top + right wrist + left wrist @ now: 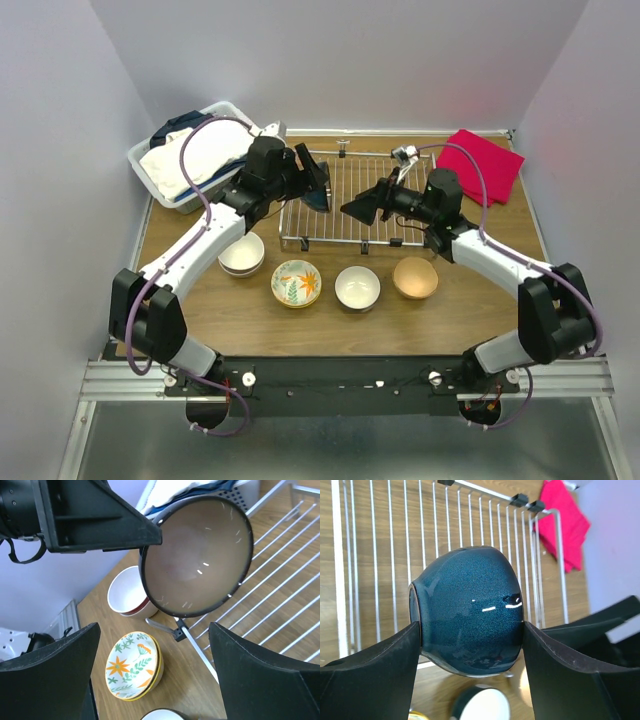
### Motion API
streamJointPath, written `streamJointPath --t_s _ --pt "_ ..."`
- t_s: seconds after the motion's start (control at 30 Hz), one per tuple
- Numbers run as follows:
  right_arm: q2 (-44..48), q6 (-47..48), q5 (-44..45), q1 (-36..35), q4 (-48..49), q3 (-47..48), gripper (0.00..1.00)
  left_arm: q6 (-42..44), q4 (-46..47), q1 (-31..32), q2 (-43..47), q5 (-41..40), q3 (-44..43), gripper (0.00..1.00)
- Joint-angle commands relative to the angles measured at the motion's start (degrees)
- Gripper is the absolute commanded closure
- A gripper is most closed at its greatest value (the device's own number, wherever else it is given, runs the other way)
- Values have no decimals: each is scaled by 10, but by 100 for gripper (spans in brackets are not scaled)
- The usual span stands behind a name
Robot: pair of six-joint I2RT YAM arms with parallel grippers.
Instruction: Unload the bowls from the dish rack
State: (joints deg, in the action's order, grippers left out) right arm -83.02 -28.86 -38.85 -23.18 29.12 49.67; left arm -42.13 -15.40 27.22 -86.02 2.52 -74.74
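Now | left gripper [470, 645] clenched on teal bowl [470, 610], tipped sideways above dish rack [335, 218] left end | right gripper [362, 208] released, empty | floral bowl [296, 283] on desk [470, 310]

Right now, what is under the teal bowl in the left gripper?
Around the teal bowl I see dish rack wires and wood table; the patch directly beneath it is covered.
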Motion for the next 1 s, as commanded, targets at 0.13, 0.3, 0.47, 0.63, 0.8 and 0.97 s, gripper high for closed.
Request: streamJointPath --t_s 0.13,0.3,0.47,0.63,0.8,0.97 --pt "-85 28 -99 -12 68 70 8 -146 134 1 52 32 39 76" --pt "-119 32 -130 -18 71 98 12 -168 145 1 59 37 56 76" --pt "-145 39 -144 -31 70 120 20 -182 151 1 59 48 64 76" --pt "-162 52 -156 -42 52 148 41 -184 151 1 67 50 81 76" --pt "-155 80 -167 -45 20 159 68 -172 151 1 92 51 102 74" --pt "-126 133 -163 -47 -57 162 99 -143 150 1 120 48 121 63"
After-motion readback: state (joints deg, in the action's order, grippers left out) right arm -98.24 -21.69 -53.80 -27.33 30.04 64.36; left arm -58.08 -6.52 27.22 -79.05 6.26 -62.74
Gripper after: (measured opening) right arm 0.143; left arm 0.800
